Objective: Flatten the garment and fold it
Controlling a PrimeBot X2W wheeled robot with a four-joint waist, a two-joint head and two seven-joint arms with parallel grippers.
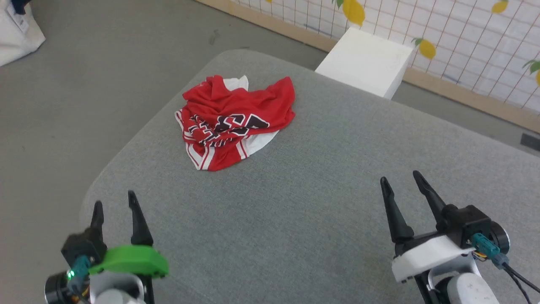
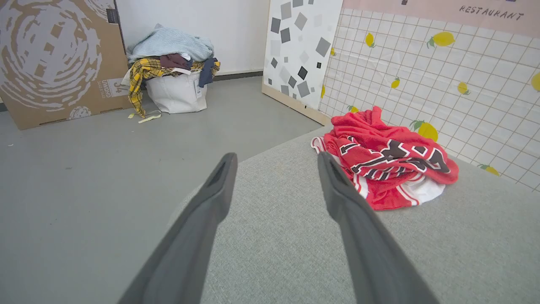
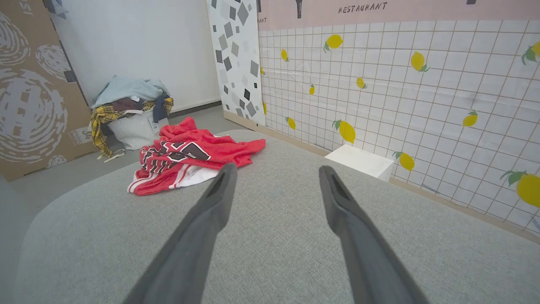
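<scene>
The shirt [image 1: 234, 120] lay crumpled in a heap on the grey tabletop [image 1: 295, 219], left of the white box [image 1: 367, 61] and a little nearer the robot than it, close to the tabletop's far left corner. Black lettering showed on its rumpled upper side, and white fabric poked out at its edges. The left hand [image 1: 114, 197] sat far from the white box, well short of the shirt, its fingers spread apart and holding nothing. The right hand [image 1: 400, 176] sat on the robot's side of the white box, well apart from the shirt and off to its right, fingers likewise parted and empty.
</scene>
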